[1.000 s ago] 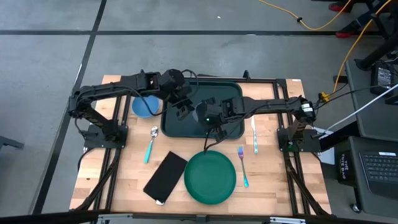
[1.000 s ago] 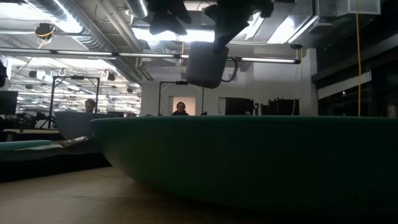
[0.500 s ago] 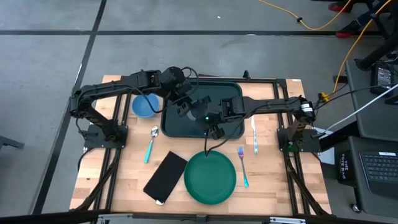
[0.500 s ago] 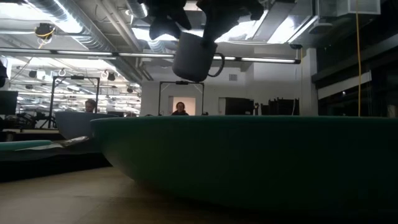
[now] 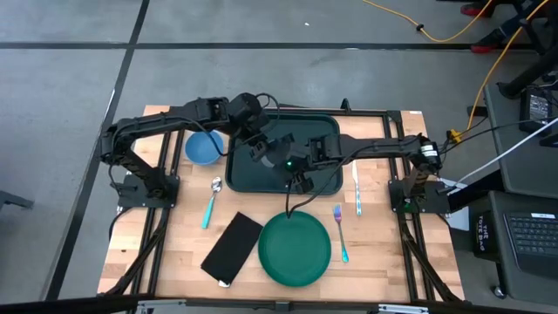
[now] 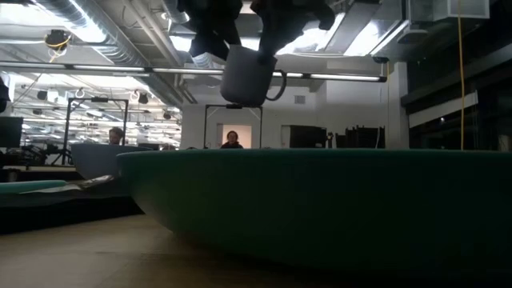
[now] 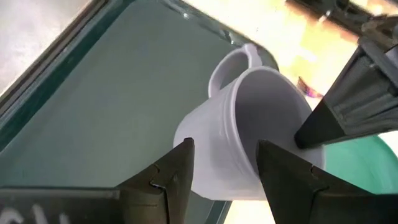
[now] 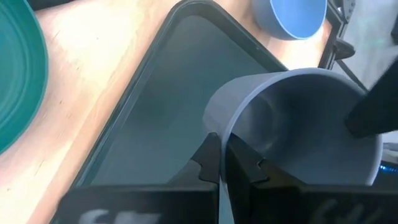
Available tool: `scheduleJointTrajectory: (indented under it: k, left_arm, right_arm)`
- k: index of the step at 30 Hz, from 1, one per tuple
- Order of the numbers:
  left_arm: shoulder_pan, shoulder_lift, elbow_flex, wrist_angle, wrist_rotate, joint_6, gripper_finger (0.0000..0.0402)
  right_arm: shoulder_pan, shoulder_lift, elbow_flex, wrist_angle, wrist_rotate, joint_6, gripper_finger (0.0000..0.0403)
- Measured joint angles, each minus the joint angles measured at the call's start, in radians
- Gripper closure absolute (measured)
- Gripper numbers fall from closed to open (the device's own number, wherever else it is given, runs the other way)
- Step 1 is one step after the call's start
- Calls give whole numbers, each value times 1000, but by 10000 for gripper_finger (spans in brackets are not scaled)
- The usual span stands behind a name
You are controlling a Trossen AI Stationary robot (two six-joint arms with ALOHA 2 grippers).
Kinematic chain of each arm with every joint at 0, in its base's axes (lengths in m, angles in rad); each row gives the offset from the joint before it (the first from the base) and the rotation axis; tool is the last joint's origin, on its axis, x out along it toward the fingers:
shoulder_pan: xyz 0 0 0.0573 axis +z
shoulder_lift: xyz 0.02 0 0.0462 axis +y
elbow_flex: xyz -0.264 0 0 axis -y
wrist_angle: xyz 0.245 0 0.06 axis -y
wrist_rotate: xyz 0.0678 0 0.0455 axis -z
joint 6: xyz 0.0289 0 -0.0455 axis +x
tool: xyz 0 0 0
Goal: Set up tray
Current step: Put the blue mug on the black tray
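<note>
A white mug (image 6: 248, 76) hangs tilted above the dark green tray (image 5: 324, 131), its handle (image 7: 227, 62) toward the tray's floor (image 7: 93, 112). My right gripper (image 8: 222, 142), over the tray's near half (image 5: 293, 171), is shut on the mug's rim. My left gripper (image 7: 225, 147) reaches in from the tray's left side (image 5: 261, 150) and is open, with one finger on either side of the mug's wall at its rim. My right gripper pinches the mug's rim (image 8: 219, 127), one finger inside the cup and one outside; its finger (image 7: 323, 121) also shows on the rim in the left wrist view. The mug is lifted clear of the tray and tilted. My left gripper's fingers (image 7: 180, 168) flank the mug's wall; whether they touch it, I cannot tell.
A blue bowl (image 5: 203, 146) sits left of the tray. Near the table's front lie a round green plate (image 5: 295, 249), a flat black rectangle (image 5: 232, 248), a spoon (image 5: 212, 199), a fork (image 5: 340, 232) and a knife (image 5: 357, 190). People stand in the room beyond the table.
The right gripper has raised the mug a little and tipped it. The mug has shifted toward the left gripper, which has moved only a little.
</note>
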Motion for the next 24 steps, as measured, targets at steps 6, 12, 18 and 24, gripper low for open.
scheduleJointTrajectory:
  k: [6, 12, 18, 24]
  left_arm:
    - [0, 18, 1, -7, 0, 4, 235]
    - [-1, 36, -1, -17, -4, 34, 244]
    - [-1, 36, -1, -17, -15, 94, 296]
    - [-5, 38, -1, -14, -80, 145, 367]
  right_arm:
    - [0, 0, 0, 15, -3, -9, 392]
    - [0, 0, 0, 20, -7, -9, 392]
    - [0, 0, 0, 33, -5, -9, 393]
    - [1, 0, 1, 74, -4, -9, 393]
